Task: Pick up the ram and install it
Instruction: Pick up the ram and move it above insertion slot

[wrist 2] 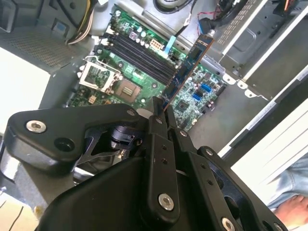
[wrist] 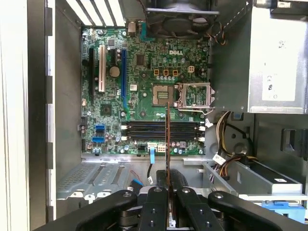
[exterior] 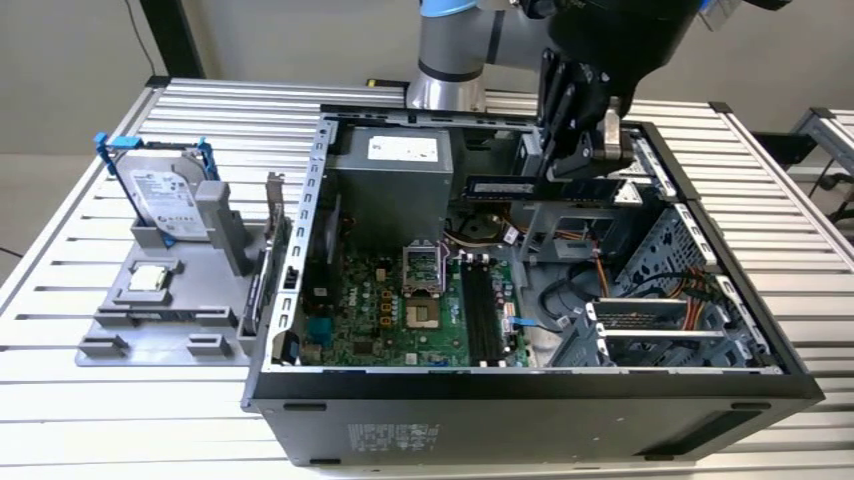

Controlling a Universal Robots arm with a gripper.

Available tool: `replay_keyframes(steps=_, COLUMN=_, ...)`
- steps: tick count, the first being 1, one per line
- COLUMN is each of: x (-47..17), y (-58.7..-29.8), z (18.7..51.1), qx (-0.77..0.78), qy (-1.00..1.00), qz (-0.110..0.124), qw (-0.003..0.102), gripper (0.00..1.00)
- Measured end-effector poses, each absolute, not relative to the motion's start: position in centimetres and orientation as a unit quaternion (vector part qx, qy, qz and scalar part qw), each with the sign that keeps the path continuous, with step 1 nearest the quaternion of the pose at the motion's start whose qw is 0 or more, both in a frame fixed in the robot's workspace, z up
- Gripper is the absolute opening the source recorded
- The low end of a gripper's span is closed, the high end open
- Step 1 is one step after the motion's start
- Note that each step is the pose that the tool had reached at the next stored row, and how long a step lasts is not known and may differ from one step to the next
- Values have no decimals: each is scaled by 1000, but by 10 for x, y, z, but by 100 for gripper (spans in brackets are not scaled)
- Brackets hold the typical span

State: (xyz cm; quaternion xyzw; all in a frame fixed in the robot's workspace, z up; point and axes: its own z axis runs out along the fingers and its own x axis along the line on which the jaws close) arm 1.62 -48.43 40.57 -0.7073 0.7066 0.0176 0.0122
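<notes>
The black two-fingered claw (wrist: 168, 197) has its fingers closed tight on the long, thin, bluish-green ram stick with dark chips (wrist 2: 186, 70), holding it in the air over the open grey computer case (exterior: 534, 385), well above the green motherboard (wrist: 144, 86). To seat it well, I judge the stick's contact edge should sit parallel over one of the long black slots (wrist: 161, 129) along the motherboard's edge by the drive bays. It should then be pressed straight down, evenly and without tilt.
</notes>
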Motion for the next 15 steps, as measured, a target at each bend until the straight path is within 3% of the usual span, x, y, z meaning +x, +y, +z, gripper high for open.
replay_keyframes(steps=15, x=16, y=-464, z=404, qx=-723, qy=691, qz=19, qw=13, gripper=0)
